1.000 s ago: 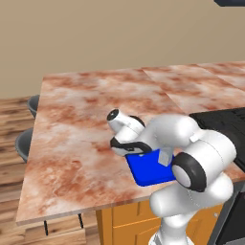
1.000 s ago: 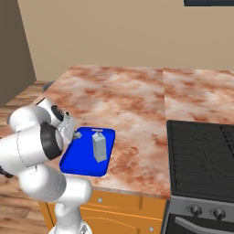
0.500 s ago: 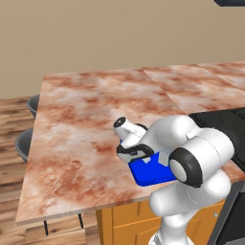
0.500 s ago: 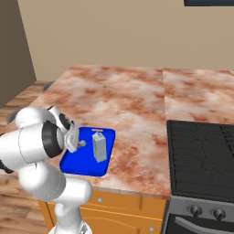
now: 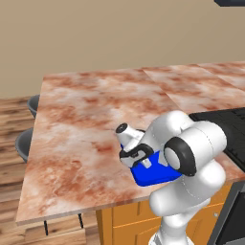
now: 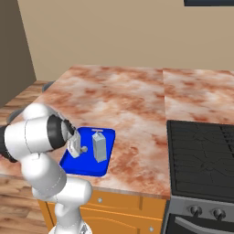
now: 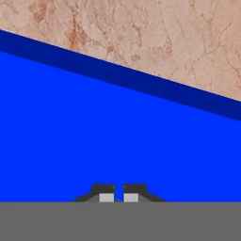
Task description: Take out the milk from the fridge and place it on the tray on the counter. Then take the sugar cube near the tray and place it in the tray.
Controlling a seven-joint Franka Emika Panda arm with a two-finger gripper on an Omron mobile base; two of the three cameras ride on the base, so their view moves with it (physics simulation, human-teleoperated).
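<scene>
The pale blue-grey gabled milk carton [image 6: 99, 146] already stands upright inside the flat bright blue tray with a low rim [image 6: 103, 170], which lies near the front edge of the reddish-brown and cream marbled stone counter [image 5: 91, 119], so the step in hand looks like the sugar cube's placement. The two-finger gripper [image 7: 118, 193] hangs low over the tray's bare blue floor, just beside the carton, with its jaws drawn almost together; the hand view shows only a thin slit between the dark tips, and whether a tiny cube is pinched there cannot be told. If it is, the robot would do well to open while this close to the floor, so the cube does not bounce over the rim, and to rise straight up afterwards rather than swing sideways, since the wrist sits near enough to the carton to tip it
</scene>
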